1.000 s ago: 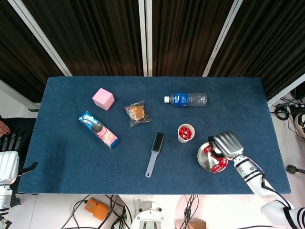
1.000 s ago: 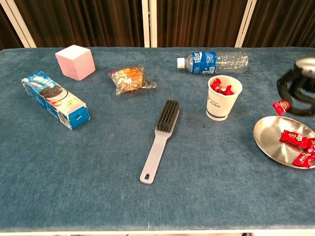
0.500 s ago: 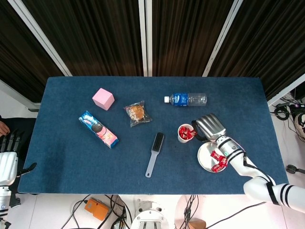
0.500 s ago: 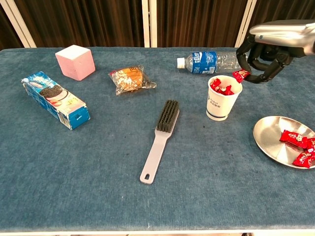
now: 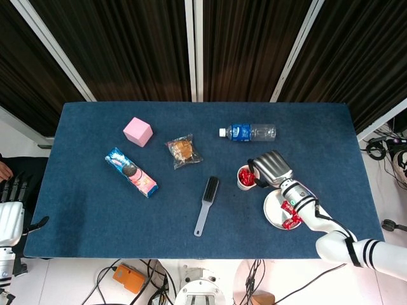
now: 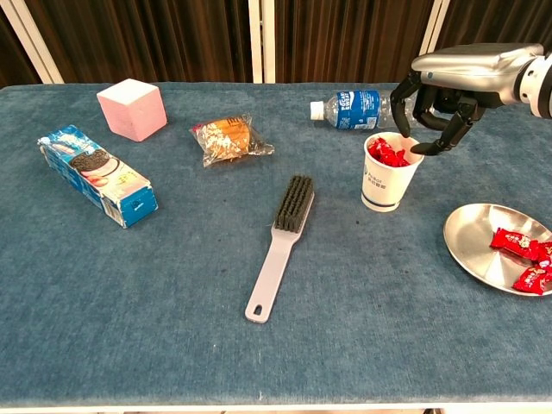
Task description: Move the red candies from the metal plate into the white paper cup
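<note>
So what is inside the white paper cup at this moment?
Red candies fill the white paper cup up to its rim. The right hand hovers above it, holding nothing. How many candies lie deeper cannot be seen; the wall hides them.

The right robot hand (image 6: 435,90) is hanging palm down at the right of the scene, its dark fingers (image 6: 455,129) curling downward and apart, gripping nothing. Its arm (image 5: 343,240) is reaching in from the near right corner. The left robot hand (image 5: 11,210) is resting at the far left edge, off the tabletop (image 5: 95,210), its fingers spread wide open.
</note>
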Available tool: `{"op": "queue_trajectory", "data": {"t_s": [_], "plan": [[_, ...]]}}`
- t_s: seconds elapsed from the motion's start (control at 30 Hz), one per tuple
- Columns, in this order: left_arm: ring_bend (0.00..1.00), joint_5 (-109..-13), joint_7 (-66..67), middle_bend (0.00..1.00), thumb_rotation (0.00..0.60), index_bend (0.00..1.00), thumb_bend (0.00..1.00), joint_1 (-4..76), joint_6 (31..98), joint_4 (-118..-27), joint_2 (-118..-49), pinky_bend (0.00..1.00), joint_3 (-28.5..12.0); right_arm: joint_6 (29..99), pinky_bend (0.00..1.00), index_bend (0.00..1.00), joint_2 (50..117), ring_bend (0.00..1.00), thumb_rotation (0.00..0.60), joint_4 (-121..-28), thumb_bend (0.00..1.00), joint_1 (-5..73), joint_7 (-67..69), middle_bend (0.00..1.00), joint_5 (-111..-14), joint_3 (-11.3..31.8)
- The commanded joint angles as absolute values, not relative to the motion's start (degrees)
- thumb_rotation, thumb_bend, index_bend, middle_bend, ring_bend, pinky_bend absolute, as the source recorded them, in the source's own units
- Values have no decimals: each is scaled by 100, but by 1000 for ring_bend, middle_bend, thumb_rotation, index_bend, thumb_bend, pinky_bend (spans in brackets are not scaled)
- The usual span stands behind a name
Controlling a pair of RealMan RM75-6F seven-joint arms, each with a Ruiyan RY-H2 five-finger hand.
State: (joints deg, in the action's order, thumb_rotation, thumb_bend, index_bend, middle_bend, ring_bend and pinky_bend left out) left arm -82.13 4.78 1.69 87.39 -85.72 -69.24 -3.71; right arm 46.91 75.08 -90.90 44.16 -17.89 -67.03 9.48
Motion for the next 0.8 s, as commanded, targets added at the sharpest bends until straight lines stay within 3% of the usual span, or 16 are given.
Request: {"op": "queue_trajectory", "data": {"t_s": [0.03,0.17,0.3,0.37,0.4,0.43,0.47,0.6,0.7,0.8], "plan": [[0,-8214,475,0,600,0,0,176,8730,-8564,-6929,0,-372,4734,1000,555,7514,1000,600,-9088,412,4423,-1792,885,-6694,942],[0,-8205,457,0,600,0,0,188,8715,-8557,-6934,0,-382,5076,1000,544,7432,1000,600,-9202,388,4285,-1567,885,-6834,1004],[0,-8196,438,0,600,0,0,217,8682,-8537,-6929,0,-402,5984,1000,537,7118,981,600,-9343,387,3786,-1252,885,-7224,994],[0,-8197,426,0,600,0,0,229,8678,-8531,-6924,0,-412,6446,999,505,6968,899,600,-9347,386,3503,-1245,867,-7387,924],[0,-8201,422,0,600,0,0,236,8678,-8530,-6921,0,-418,6735,969,463,6864,801,600,-9363,387,3302,-1225,813,-7479,862],[0,-8204,422,0,600,0,0,240,8680,-8530,-6918,0,-421,6921,925,433,6780,731,600,-9388,387,3150,-1196,761,-7530,807],[0,-8210,422,0,600,0,0,245,8683,-8534,-6915,0,-424,7131,817,385,6664,604,600,-9437,387,2947,-1123,662,-7585,721],[0,-8253,441,0,600,0,0,256,8700,-8565,-6912,0,-416,7660,199,157,6314,102,600,-9573,387,2327,-878,267,-7771,388],[0,-8287,466,0,600,0,0,259,8708,-8600,-6912,0,-397,8009,29,10,6135,0,600,-9686,387,1880,-669,100,-7890,143],[0,-8307,487,0,600,0,0,247,8728,-8641,-6905,0,-378,8266,0,0,6047,0,600,-9689,387,1517,-457,33,-7990,-45]]}}
